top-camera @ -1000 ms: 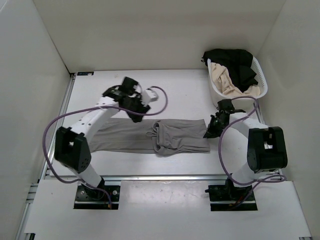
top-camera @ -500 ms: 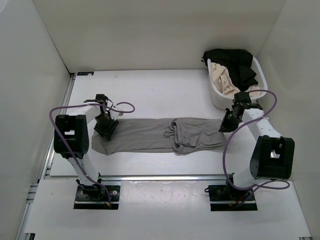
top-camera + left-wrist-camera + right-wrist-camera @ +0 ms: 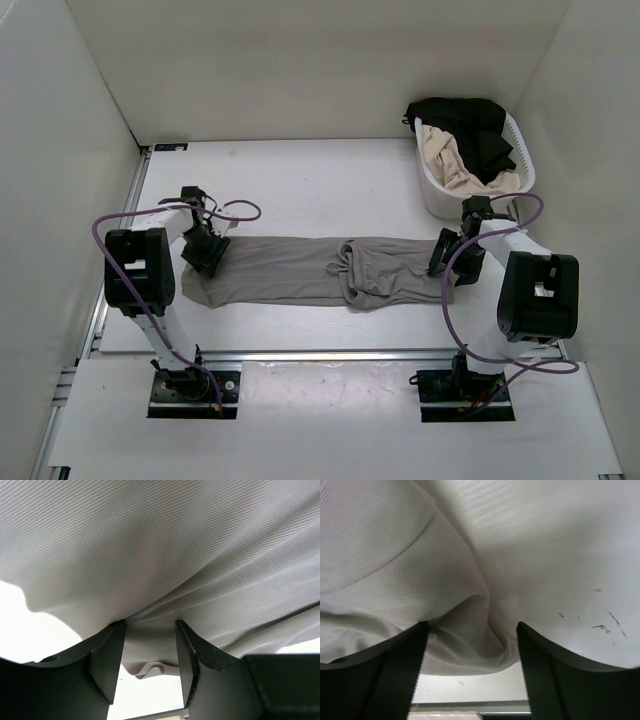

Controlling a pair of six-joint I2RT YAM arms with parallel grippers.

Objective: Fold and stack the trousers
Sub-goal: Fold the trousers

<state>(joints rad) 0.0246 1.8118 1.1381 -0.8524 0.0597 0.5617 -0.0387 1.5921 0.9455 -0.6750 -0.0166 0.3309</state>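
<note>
The grey trousers [image 3: 300, 270] lie stretched left to right across the table, with a doubled-over, wrinkled part right of the middle. My left gripper [image 3: 205, 255] is down on their left end. In the left wrist view its fingers [image 3: 150, 625] stand apart, open, with a bunch of the grey fabric [image 3: 175, 555] between the tips. My right gripper [image 3: 443, 258] is at the right end. In the right wrist view its jaws [image 3: 472, 627] stand wide open around a loose fold of the trousers [image 3: 395, 570].
A white basket [image 3: 430, 185] stands at the back right, close behind my right arm, holding a beige garment [image 3: 450, 160] and a black garment [image 3: 470, 125]. White walls enclose the table on three sides. A metal rail [image 3: 300, 353] runs along the near edge.
My left arm swung from the middle of the trousers to their left end. My right gripper dragged the trousers to the right, then opened and let the right end go.
</note>
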